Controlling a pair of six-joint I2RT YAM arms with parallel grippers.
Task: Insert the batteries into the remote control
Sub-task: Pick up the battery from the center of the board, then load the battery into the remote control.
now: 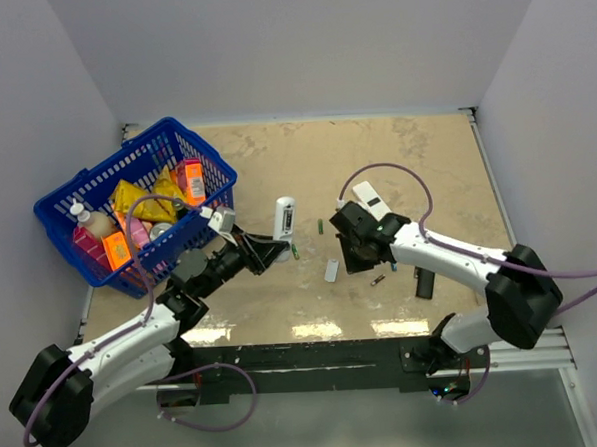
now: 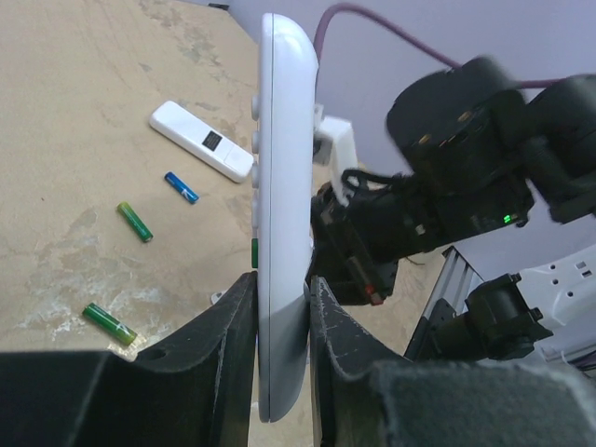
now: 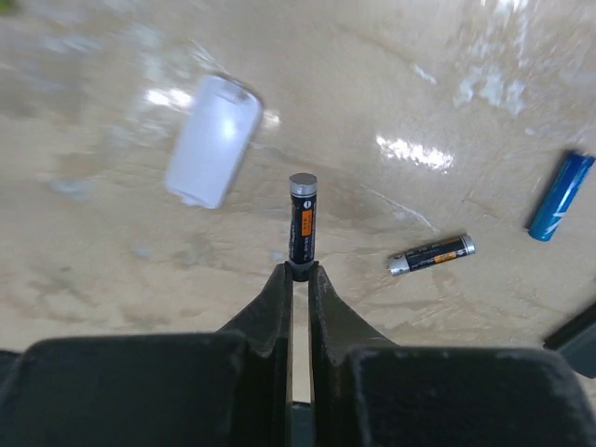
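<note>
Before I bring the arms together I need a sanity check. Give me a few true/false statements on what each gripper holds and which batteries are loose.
1. The left gripper is shut on the remote control. True.
2. The right gripper is empty. False: it pinches a dark battery by one end.
3. A second dark battery lies loose on the table. True.
4. The blue battery is already in the remote control. False: it lies on the table, apart from both grippers.
</note>
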